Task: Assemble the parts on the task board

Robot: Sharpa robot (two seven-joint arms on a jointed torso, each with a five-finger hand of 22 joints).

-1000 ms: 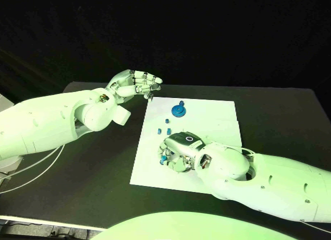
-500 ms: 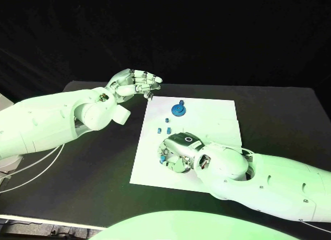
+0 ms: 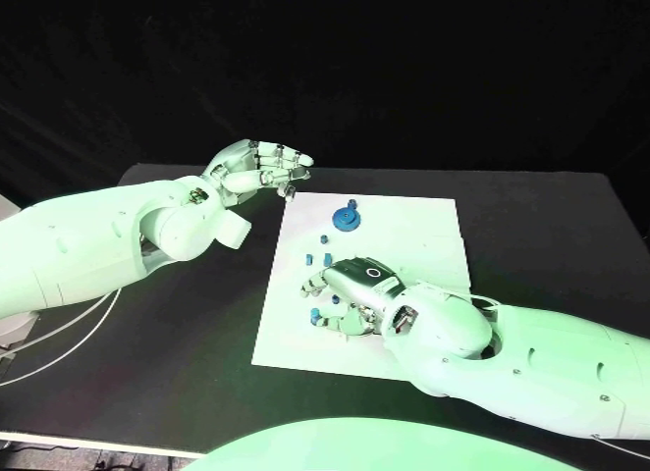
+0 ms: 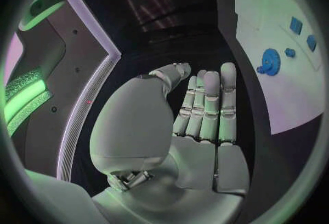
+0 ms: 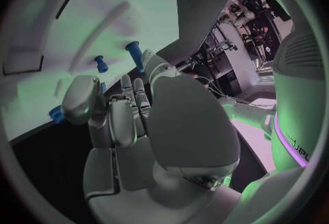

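The black table (image 3: pixel 184 334) carries the white task board (image 3: pixel 410 235) at its middle, one long edge running away from the robot.

The right hand (image 3: pixel 356 294) lies low over the board's near half, palm down, its fingers spread toward the board's left edge. In the right wrist view the fingers (image 5: pixel 130 92) reach out over the white surface with nothing between them (the thumb stands apart to one side), so the hand holds nothing. A small blue part (image 3: pixel 314 316) lies on the board just beside the fingertips, near the left edge. Two more small parts (image 3: pixel 309 260) sit just beyond the fingers, and another blue peg (image 3: pixel 327 235) stands a little farther on.

The left hand (image 3: pixel 258 165) hangs above the table, off the board's far left corner and apart from every part. Its fingers (image 4: pixel 205 98) are bent side by side, apart from the thumb, with nothing in them.

The round blue disc (image 3: pixel 350 217), largest of the parts, lies on the board's far half, between the two hands and touching neither.
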